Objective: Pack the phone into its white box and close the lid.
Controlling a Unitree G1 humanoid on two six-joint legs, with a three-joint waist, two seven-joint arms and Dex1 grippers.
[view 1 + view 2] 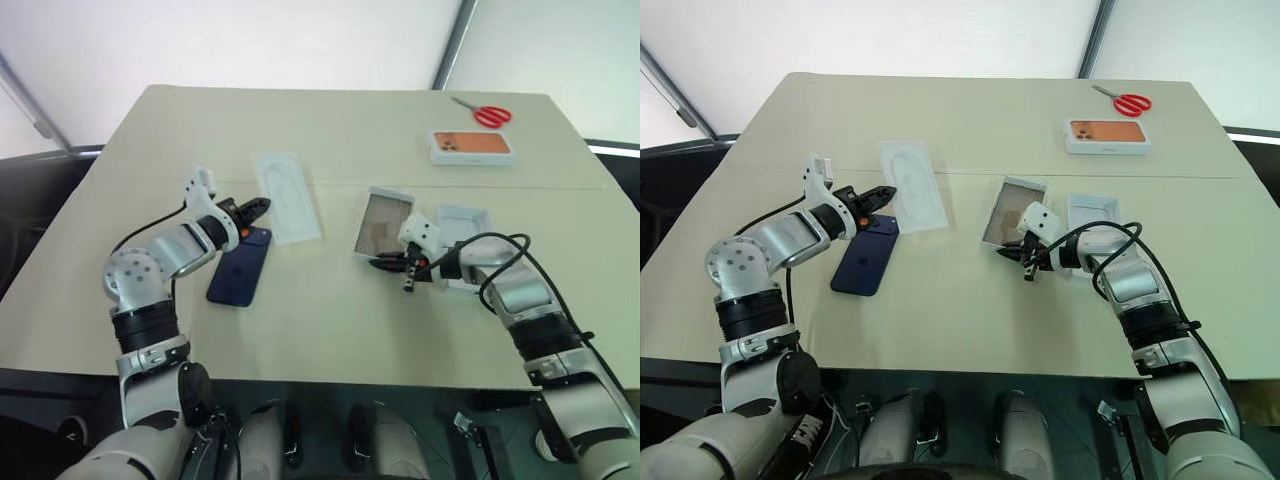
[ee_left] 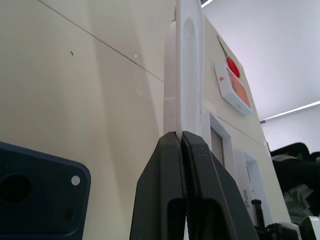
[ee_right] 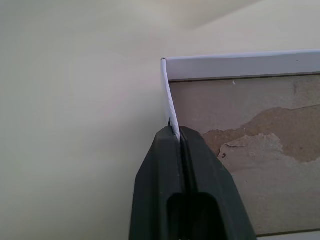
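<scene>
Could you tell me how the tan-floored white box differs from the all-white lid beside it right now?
The white box has a brownish-tan floor, while the lid is white inside. The right gripper is shut on one of the box's walls; the lid lies ungripped, partly behind that arm. The box lies nearer the phone than the lid does. Both are open-topped rectangular shells resting on the table.

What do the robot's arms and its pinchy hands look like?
Both arms are silvery-white with rounded joints and black bands. A black cable loops along the right arm, and a thinner one trails by the left. The left end effector and right end effector each have two black fingers, with small orange marks behind them.
</scene>
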